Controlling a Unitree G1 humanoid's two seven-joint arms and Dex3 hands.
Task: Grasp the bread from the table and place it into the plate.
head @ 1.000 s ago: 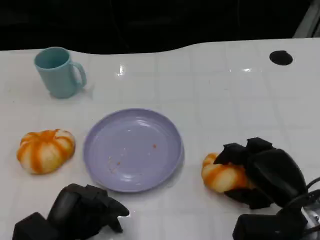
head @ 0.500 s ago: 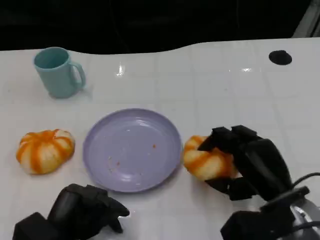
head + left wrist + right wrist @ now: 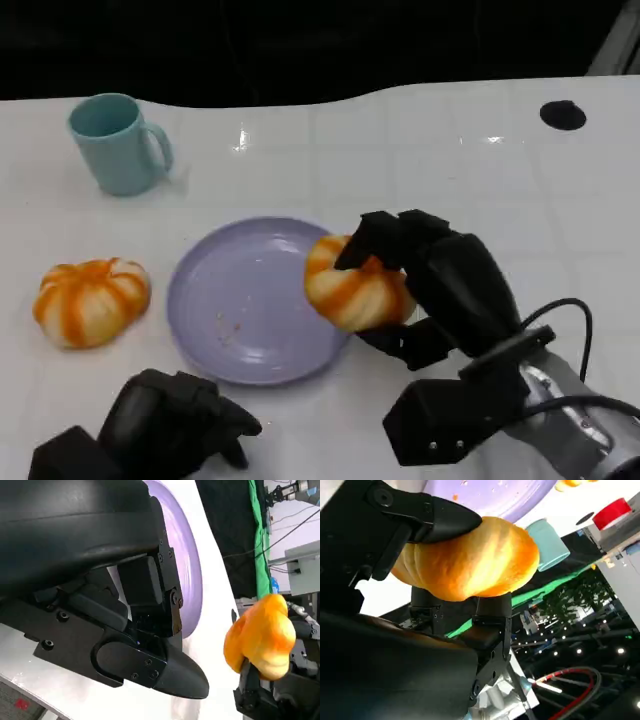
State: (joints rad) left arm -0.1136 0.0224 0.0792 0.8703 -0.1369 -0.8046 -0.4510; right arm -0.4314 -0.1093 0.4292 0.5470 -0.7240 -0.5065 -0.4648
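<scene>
My right hand [image 3: 440,285] grips an orange and cream pumpkin-shaped bread [image 3: 356,290] and holds it lifted over the right edge of the lilac plate [image 3: 240,310]. The right wrist view shows the same bread [image 3: 470,562] clamped between the black fingers [image 3: 430,517], with the plate [image 3: 495,492] beyond it. From the left wrist view the bread [image 3: 260,637] hangs past the plate's rim [image 3: 187,565]. A second orange bread [image 3: 90,300] lies on the table left of the plate. My left hand [image 3: 170,425] rests low at the front left with its fingers curled in, holding nothing.
A teal mug [image 3: 118,143] stands at the back left of the white table [image 3: 480,190]. A small black round mark [image 3: 562,115] sits at the back right. The table's far edge borders a dark background.
My right hand has lifted the bread off the table and carried it left, from right of the plate to over the plate's right edge. The left hand stayed put.
</scene>
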